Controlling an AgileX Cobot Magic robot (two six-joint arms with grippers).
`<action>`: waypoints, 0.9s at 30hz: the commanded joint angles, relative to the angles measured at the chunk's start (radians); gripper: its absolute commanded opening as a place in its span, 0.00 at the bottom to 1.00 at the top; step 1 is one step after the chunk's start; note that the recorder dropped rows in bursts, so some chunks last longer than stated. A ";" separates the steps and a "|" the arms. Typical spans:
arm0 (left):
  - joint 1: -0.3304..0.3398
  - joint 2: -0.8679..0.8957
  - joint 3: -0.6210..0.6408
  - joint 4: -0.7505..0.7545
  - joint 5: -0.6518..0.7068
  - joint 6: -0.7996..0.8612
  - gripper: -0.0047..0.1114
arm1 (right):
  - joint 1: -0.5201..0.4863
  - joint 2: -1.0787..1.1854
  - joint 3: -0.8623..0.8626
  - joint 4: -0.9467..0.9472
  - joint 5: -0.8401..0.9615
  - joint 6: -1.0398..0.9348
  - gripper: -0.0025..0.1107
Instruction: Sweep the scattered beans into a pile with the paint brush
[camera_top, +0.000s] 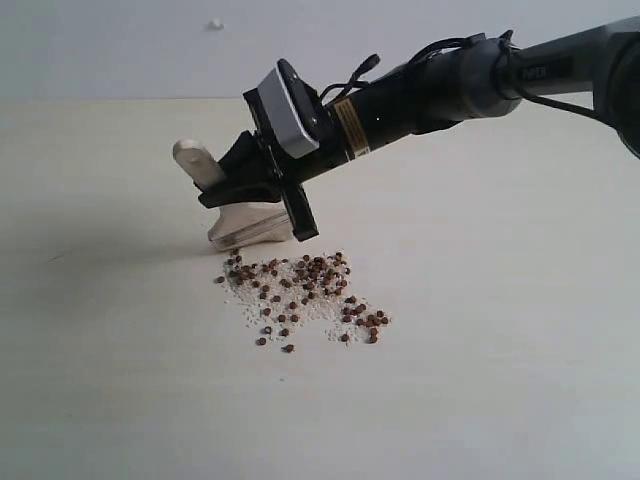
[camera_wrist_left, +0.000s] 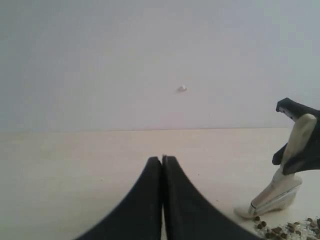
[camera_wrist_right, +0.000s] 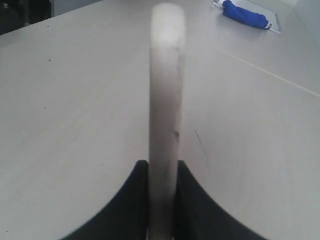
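Gripping paint brush (camera_top: 240, 226), right hand (camera_top: 256, 202); beans (camera_top: 300, 285) just beyond bristles (camera_top: 228, 238); left hand (camera_wrist_left: 162, 200) closed.

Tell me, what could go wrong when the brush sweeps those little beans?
A fast push by the paint brush might flick the round beans farther apart instead of together. The handle could slip or twist in the right tool, tilting the bristles. The stray beans nearest the camera could get missed.
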 joint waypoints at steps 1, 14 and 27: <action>-0.005 -0.006 0.003 0.001 0.005 0.003 0.04 | 0.000 -0.002 -0.010 -0.010 -0.009 0.068 0.02; -0.005 -0.006 0.003 0.001 0.005 0.003 0.04 | 0.003 -0.083 -0.014 -0.010 -0.009 0.364 0.02; -0.005 -0.006 0.003 0.001 0.005 0.003 0.04 | 0.005 -0.324 -0.014 -0.010 0.495 0.805 0.02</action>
